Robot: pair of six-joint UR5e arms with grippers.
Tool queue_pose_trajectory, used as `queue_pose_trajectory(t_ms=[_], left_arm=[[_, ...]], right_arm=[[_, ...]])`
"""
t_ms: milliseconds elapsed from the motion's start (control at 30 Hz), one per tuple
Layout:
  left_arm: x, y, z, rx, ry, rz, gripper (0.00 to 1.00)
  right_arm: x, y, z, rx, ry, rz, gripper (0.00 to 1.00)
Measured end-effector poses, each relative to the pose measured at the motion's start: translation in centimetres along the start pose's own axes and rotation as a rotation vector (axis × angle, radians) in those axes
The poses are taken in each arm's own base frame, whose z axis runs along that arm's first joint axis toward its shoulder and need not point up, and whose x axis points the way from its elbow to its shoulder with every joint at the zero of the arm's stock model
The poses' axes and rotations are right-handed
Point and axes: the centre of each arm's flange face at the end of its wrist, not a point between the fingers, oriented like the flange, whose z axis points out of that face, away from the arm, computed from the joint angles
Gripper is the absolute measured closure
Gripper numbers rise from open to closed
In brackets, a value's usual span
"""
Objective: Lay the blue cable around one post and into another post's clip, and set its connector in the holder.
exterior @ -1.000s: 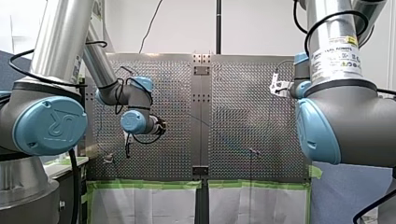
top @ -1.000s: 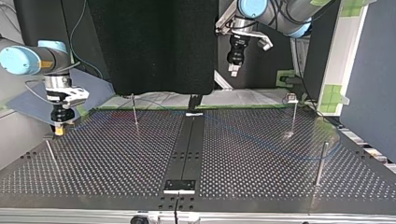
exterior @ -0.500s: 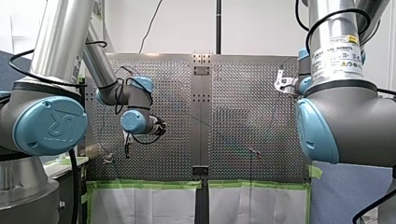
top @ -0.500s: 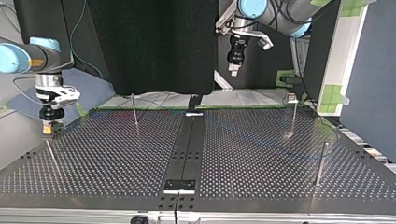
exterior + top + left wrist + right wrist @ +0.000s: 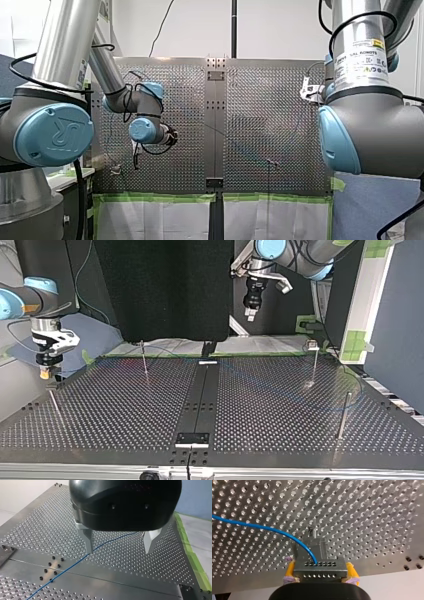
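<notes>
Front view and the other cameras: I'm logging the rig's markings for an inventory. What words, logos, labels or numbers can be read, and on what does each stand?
"UR": logo on the blue joint cap of my left arm, front view.
Label with a yellow strip, on my right arm: print too blurred to read.
Top view and both wrist views: no text shows.

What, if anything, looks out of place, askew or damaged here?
Nothing stands out. The blue cable runs unkinked across the table into the connector, which my right gripper holds squarely; my left gripper hangs open above the cable.
</notes>
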Motion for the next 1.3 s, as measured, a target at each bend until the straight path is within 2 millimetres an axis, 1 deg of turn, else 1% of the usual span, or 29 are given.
queue_pose_trajectory(t_ms=[300,467,567,933,1300], left_arm=[[0.0,0.0,0.0,-0.002,0.001,0.0,0.0],[0.0,0.1,0.0,-0.007,0.005,0.002,0.0],[0.0,0.2,0.0,-0.013,0.007,0.003,0.0],[0.0,0.3,0.1,-0.022,0.011,0.005,0.0],[0.0,0.4,0.1,-0.03,0.013,0.005,0.0]], right_arm=[[0.0,1.0,1.0,0.003,-0.033,-0.033,1.0],[-0.8,1.7,1.7,0.012,-0.048,-0.042,1.0],[-1.0,2.0,1.9,0.024,-0.046,-0.046,1.0],[-0.5,2.5,2.4,0.086,-0.049,-0.045,1.0],[0.5,3.1,2.7,0.138,-0.049,-0.045,1.0]])
